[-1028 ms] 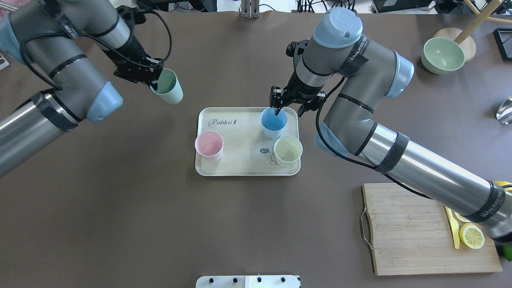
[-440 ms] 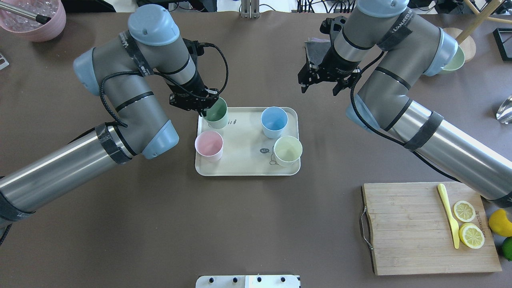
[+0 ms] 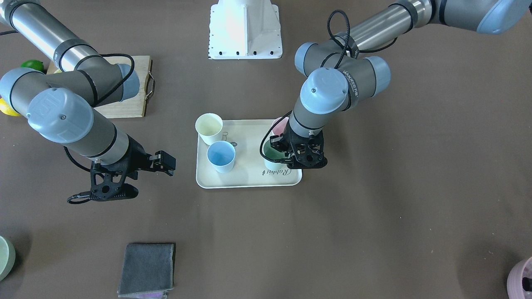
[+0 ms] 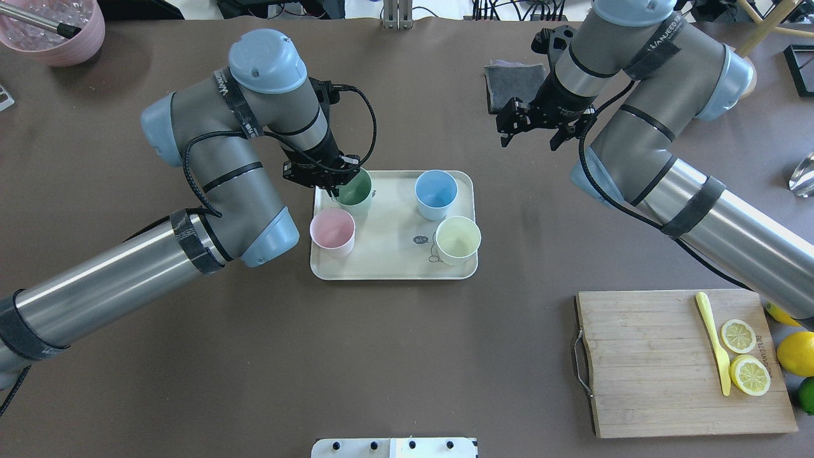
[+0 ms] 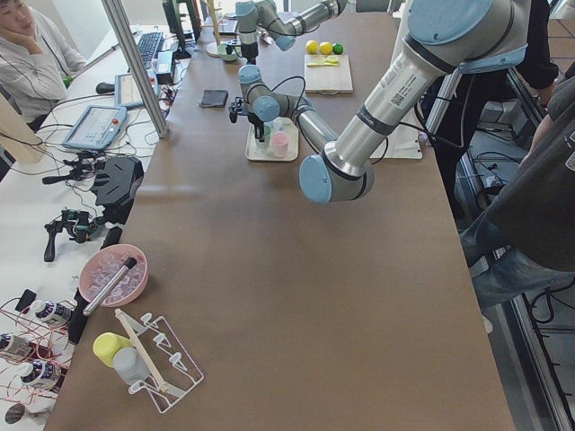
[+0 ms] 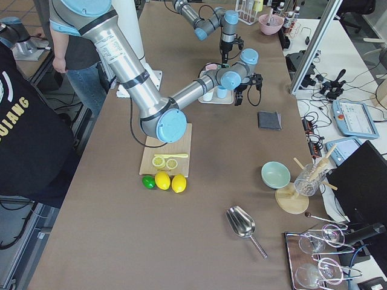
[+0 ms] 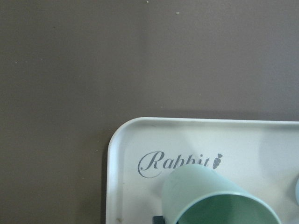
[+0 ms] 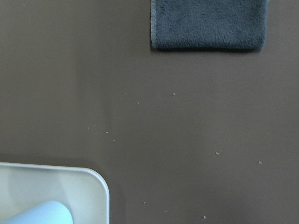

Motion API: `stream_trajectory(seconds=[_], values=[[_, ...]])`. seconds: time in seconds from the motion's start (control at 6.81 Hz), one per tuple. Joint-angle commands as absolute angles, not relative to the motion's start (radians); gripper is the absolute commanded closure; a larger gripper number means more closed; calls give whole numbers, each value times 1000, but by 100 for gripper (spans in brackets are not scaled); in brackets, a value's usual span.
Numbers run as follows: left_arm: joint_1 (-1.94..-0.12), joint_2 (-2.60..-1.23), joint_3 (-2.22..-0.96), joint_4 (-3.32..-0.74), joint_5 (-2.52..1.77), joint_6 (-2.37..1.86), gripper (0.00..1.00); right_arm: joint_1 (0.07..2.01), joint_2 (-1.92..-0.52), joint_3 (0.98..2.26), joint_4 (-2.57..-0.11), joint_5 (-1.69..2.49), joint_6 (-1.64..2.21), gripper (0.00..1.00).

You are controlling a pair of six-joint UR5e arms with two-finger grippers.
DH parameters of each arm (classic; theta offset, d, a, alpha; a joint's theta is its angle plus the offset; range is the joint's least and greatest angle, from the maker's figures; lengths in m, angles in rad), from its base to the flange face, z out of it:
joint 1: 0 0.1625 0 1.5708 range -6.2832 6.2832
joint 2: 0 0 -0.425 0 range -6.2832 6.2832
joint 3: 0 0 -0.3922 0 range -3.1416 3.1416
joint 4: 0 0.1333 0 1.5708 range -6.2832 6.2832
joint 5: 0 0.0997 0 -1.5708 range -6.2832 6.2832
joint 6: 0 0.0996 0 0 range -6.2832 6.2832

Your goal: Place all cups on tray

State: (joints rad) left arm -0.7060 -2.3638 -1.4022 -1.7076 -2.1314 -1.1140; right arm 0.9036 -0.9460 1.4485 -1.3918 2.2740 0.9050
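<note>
The cream tray (image 4: 394, 272) holds the pink cup (image 4: 332, 230), the light blue cup (image 4: 435, 193) and the pale yellow cup (image 4: 458, 238), all upright. My left gripper (image 4: 335, 188) is shut on the rim of the mint green cup (image 4: 356, 191) at the tray's far left corner, over the "Rabbit" lettering. In the left wrist view the mint cup (image 7: 210, 196) leans slightly; I cannot tell if it touches the tray (image 7: 121, 154). My right gripper (image 4: 531, 141) is open and empty, off the tray beyond its far right corner.
A grey cloth (image 4: 509, 86) lies just beyond the right gripper. A wooden cutting board (image 4: 655, 381) with lemon slices and a yellow knife sits at the near right. A mauve pot (image 4: 57, 32) stands at the far left corner. A pale green bowl (image 6: 275, 174) stands far right.
My left gripper carried the mint green cup from the table left of the tray to the tray's far left corner. My right gripper let go of the blue cup and drew back to the far right.
</note>
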Motion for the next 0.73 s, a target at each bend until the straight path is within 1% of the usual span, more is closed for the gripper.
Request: stream_trajectory(seconds=[0.0, 0.29, 0.44, 0.59], values=[[-706, -2373, -1399, -1710, -2131, -1106, 4, 913, -960, 1447, -1393, 2273, 894, 0], [-756, -2369, -1423, -1701, -2143, -1100, 3, 954, -979, 1448, -1393, 2293, 867, 0], [-815, -2343, -1463, -1681, -2178, -1059, 3, 995, -1003, 1445, -1394, 2301, 811, 0], [-901, -2260, -1526, -1645, -2234, -931, 3, 1046, -1034, 1442, -1419, 2302, 710, 0]])
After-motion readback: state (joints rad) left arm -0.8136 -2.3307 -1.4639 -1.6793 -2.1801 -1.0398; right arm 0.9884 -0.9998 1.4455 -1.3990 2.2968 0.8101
